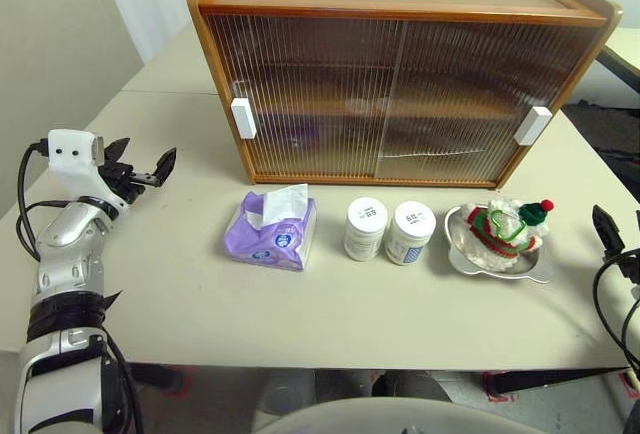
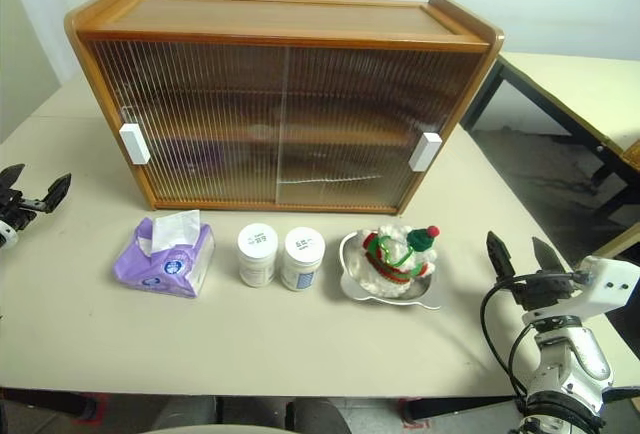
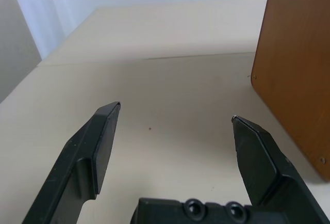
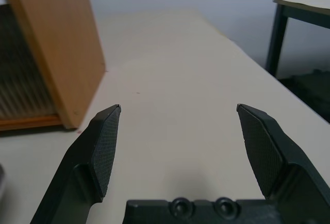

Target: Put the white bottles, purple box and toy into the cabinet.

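Note:
The cabinet stands at the back of the table with both ribbed sliding doors shut. In front of it, left to right, lie the purple box, the two white bottles side by side, and the toy on its silver dish. My left gripper hovers open at the table's left, well left of the purple box. My right gripper is open at the table's right, to the right of the dish. Both hold nothing.
White handles sit at the outer edge of each door, left and right. A second table stands to the right, across a gap. Bare tabletop runs along the front.

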You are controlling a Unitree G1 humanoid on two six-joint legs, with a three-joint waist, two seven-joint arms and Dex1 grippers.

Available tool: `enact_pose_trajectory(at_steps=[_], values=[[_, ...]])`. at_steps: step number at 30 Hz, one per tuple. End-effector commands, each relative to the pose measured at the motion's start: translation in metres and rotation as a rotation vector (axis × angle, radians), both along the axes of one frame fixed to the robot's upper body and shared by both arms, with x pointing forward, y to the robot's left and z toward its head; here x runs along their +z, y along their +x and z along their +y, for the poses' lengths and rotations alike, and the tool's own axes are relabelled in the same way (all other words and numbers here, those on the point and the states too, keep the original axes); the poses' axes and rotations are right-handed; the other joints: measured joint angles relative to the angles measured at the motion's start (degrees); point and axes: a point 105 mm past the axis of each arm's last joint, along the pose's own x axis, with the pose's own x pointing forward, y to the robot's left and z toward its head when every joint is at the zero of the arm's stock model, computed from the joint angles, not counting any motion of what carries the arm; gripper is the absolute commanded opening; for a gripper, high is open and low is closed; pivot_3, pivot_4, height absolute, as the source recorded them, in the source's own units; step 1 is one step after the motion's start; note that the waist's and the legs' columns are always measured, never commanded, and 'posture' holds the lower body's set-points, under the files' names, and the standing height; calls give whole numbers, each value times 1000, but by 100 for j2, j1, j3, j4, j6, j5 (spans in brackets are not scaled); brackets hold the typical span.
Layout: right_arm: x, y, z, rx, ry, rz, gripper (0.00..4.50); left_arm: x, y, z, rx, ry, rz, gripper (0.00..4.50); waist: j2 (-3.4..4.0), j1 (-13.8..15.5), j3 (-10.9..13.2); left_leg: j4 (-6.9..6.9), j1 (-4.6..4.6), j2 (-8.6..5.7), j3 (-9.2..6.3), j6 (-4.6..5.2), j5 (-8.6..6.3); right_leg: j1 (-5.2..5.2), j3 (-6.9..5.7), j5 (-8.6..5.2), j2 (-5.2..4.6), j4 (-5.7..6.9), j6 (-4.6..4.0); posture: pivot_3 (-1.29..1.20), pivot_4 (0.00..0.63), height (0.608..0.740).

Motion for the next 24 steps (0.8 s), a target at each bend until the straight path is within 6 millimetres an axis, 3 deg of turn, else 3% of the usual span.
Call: enact_pose_trajectory(at_steps=[1, 9, 13, 15, 19, 21, 24], values=[[0, -3, -3, -9, -15, 3, 4500, -2, 4, -8, -13, -5, 10, 4467, 0, -1, 0, 0, 0, 0, 0, 0, 0, 0, 0, 0, 1, 0, 0, 197, 0, 740], [5, -9, 1, 6, -32, -11, 4500, 1, 7, -21, -45, -24, -10, 4467, 0, -5, 1, 0, -1, -1, 2, 0, 0, 0, -1, 1, 0, -1, 2, 180, 0, 740], [26, -15, 1, 33, -35, -83, 4500, 8, 6, -29, -94, -47, -51, 4467, 0, -19, 1, 1, -1, -2, 8, 0, 0, 0, 0, 2, 0, -1, 2, 158, 0, 740], [44, -20, 15, 134, -20, -135, 4500, 19, 5, -38, -159, -73, -101, 4467, -1, -22, 1, 1, -3, -6, 17, 0, 0, 0, -2, 0, 0, -2, 1, 153, 0, 740], [90, -40, 66, 413, -11, -180, 4500, 39, 0, -48, -274, -78, -180, 4467, -2, -44, 2, -1, -10, -23, 31, -5, -2, -2, -18, -16, 6, 0, -10, 119, 0, 740], [93, -50, 88, 530, -25, -127, 4500, 43, -1, -52, -313, -75, -198, 4467, -7, -79, 3, -4, -15, -31, 31, -6, -3, 1, -19, -22, 9, 0, -12, 110, 0, 740], [95, -59, 107, 633, -21, -69, 4500, 46, 0, -58, -347, -74, -208, 3839, -34, -158, -8, 0, -35, -39, 31, -5, -5, 10, -28, -25, 8, -1, -8, 106, 0, 740]])
